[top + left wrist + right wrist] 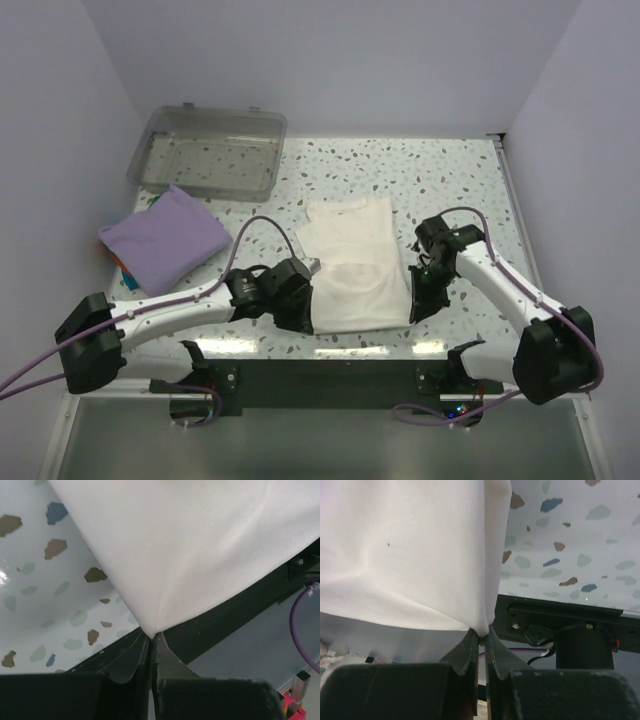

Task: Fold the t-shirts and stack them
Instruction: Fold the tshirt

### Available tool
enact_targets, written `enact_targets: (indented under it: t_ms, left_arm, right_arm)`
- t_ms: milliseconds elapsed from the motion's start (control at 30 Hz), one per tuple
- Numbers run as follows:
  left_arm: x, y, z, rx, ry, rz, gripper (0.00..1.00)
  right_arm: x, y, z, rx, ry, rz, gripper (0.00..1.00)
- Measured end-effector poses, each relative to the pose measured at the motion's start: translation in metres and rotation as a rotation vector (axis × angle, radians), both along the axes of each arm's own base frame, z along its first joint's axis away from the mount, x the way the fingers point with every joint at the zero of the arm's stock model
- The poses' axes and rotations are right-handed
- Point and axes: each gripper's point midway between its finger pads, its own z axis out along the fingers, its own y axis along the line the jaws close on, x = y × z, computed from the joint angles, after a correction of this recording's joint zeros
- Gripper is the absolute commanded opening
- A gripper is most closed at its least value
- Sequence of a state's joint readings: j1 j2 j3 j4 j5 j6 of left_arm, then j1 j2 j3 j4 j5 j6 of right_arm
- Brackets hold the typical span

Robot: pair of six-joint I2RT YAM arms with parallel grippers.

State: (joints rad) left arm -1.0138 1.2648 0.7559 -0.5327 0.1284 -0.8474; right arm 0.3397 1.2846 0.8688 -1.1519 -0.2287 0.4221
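Speckled table [450, 180], cream shirt [355, 265] lengthwise (collar [336, 208] far)

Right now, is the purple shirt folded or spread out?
Folded: the lavender t-shirt lies as a compact, thick rectangle near the clear bin, no sleeves showing.

**One high view, two close wrist views**

The top camera looks steeply down from high behind the near edge, taking in the whole worktop [450, 180]. The wrist cameras sit just behind the left claw [151, 636] and right claw [482, 632], each at bottom centre, facing along them, very close in. All three share the cream-white t-shirt [355, 270], seemingly its near corners.
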Motion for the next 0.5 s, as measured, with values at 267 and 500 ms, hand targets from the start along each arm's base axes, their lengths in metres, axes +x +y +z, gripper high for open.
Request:
enact_targets:
  t_ms: [267, 500]
  left_arm:
    - [-0.036, 0.002, 0.061, -0.125, 0.058, 0.025, 0.00]
    - [-0.025, -0.007, 0.121, -0.209, 0.006, 0.082, 0.00]
  right_arm:
    - [-0.010, 0.006, 0.050, 0.062, -0.094, -0.002, 0.00]
    - [0.027, 0.016, 0.103, 0.098, -0.255, -0.057, 0.00]
